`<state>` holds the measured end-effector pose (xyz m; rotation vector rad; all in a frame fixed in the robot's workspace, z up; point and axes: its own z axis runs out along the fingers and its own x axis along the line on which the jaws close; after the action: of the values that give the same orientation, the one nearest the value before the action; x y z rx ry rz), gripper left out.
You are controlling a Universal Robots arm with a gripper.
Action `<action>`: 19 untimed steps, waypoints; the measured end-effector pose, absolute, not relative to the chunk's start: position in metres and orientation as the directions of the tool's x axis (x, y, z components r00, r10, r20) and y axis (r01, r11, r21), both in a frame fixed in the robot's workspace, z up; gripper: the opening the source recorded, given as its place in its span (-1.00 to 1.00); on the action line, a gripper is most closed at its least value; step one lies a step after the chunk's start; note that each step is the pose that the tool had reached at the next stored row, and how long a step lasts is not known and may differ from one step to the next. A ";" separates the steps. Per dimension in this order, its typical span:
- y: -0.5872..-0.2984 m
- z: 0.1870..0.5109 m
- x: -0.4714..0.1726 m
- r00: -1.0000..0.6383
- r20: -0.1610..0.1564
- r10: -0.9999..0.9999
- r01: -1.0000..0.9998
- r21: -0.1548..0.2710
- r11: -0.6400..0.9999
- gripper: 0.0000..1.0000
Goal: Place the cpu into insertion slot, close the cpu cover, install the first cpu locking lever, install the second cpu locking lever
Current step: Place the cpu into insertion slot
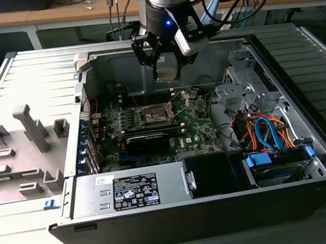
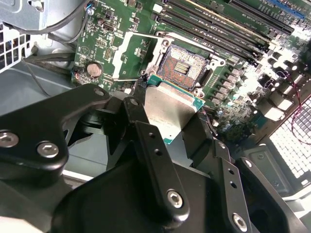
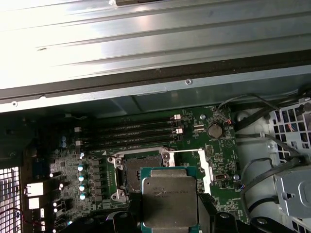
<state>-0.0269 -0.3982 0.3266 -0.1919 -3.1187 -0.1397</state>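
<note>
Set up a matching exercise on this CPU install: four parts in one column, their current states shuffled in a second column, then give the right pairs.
Parts
1. cpu
2. insertion slot
3. cpu cover
4. coin cell battery

States
A. swung open to one side
B. round and silver, seated on the green circuit board
C. clamped in the gripper, above the board
D. empty, dark centre exposed

Pairs: 1-C, 2-D, 3-A, 4-B
</note>
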 end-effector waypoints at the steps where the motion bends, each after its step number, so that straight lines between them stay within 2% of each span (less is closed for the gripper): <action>1: -0.398 0.327 -0.027 -0.992 0.019 0.123 0.124 0.088 0.988 0.09; 19: -0.398 0.326 -0.027 -0.991 0.019 0.135 0.137 0.088 0.987 0.09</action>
<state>-0.0269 -0.3982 0.3263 -0.2135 -3.1180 -0.1399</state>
